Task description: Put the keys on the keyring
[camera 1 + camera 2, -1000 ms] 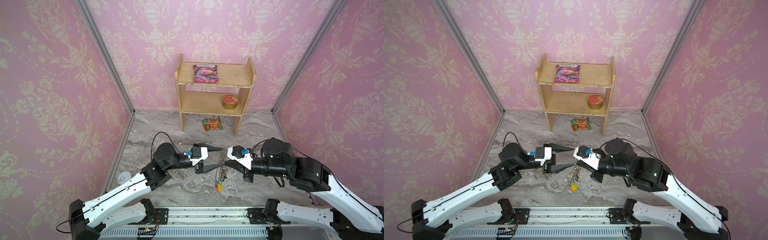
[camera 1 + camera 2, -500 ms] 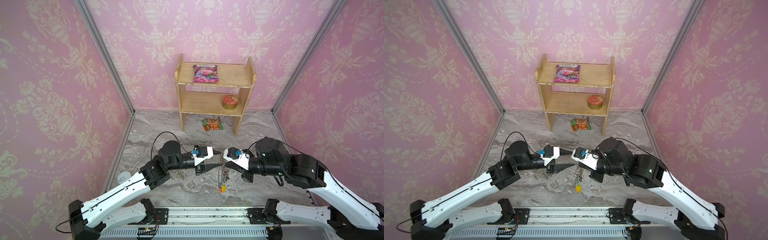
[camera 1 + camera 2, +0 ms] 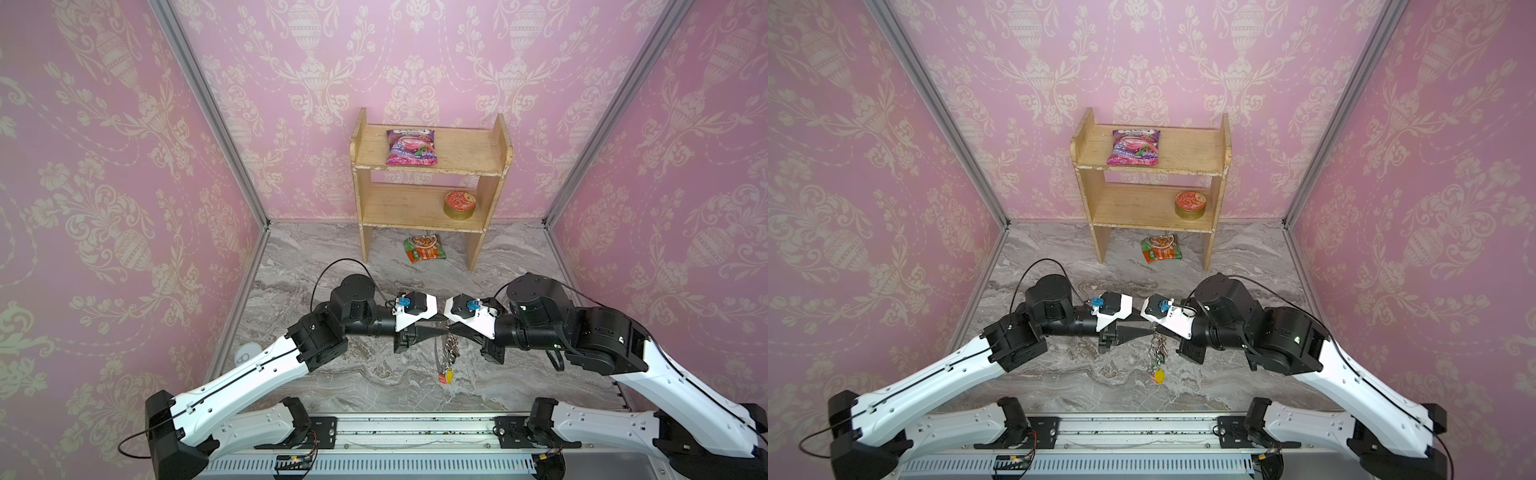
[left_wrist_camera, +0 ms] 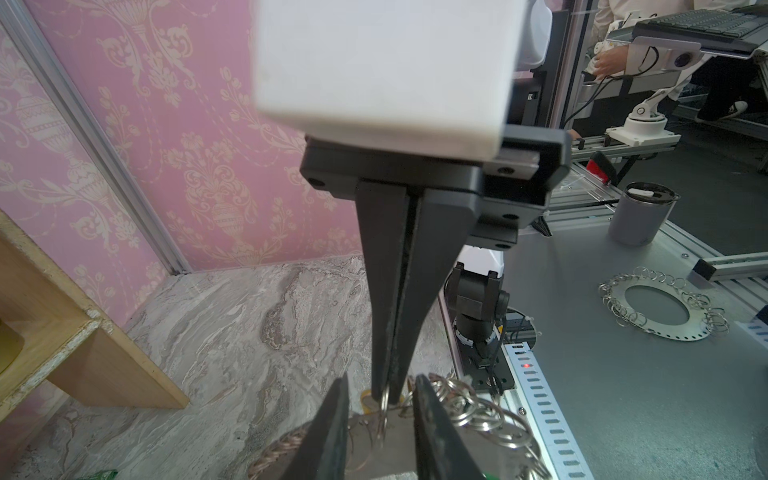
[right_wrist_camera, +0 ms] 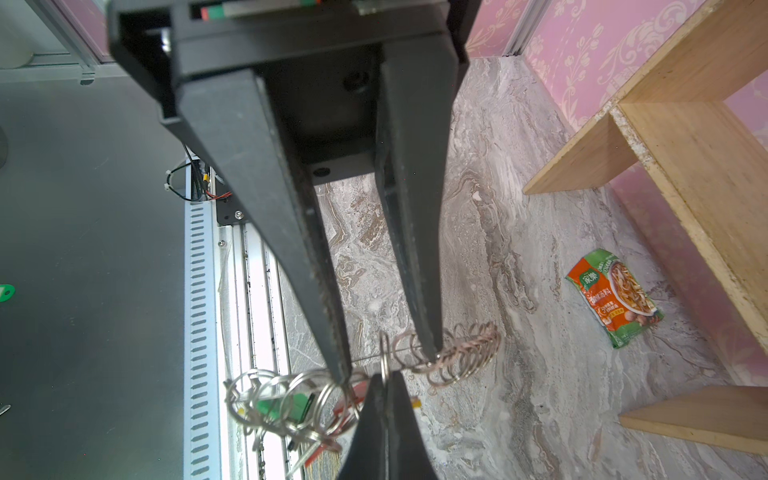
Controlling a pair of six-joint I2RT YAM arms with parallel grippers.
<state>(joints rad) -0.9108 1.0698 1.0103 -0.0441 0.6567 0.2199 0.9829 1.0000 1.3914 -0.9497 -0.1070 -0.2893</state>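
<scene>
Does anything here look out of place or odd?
One thing: an orange-and-green packet lies askew on the marble floor at the foot of the wooden shelf, while the pink packet and the round tin sit on its boards. Nothing looks spilled or damaged.

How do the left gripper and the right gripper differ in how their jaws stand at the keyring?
The left gripper has its jaws apart, straddling the keyring's edge, while the right gripper has its jaws shut. The right gripper pinches one small silver loop of the keyring; the left gripper shows no firm hold on anything yet. Both meet tip to tip, with the keys hanging below.
</scene>
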